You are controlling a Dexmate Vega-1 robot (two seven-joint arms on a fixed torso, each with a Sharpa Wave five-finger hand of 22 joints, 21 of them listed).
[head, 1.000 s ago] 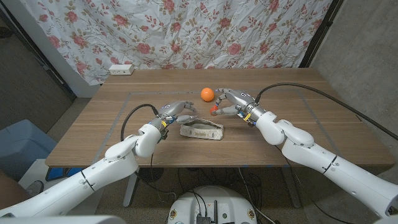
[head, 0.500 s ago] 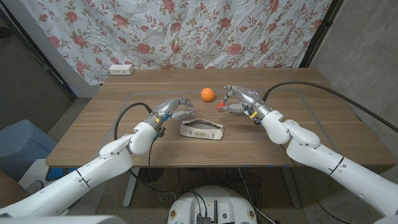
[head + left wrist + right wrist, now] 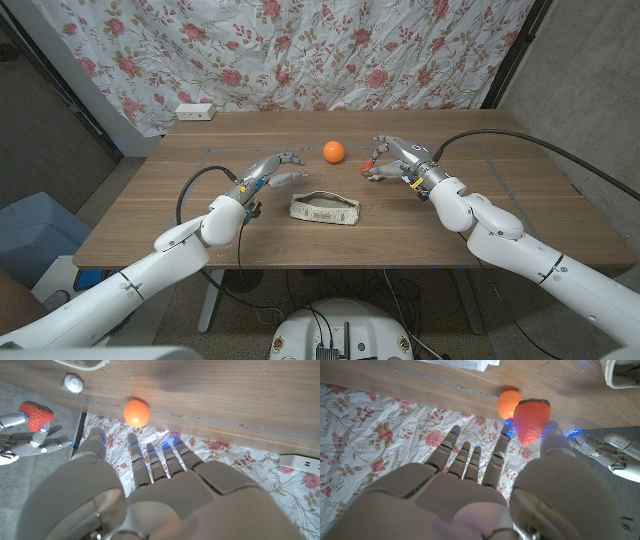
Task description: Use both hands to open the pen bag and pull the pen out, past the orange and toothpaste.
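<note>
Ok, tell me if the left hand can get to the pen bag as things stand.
Probably yes. The left hand holds nothing, fingers apart, and bare table lies between it and the pen bag. The orange sits farther back.

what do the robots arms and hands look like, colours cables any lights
Both arms are glossy white rounded shells with darker joint seams. The left hand and right hand are silver-grey metal with segmented fingers; the fingers show small blue lights near their tips in the wrist views. A black cable loops off the left forearm, and a longer black cable arcs away from the right wrist.
</note>
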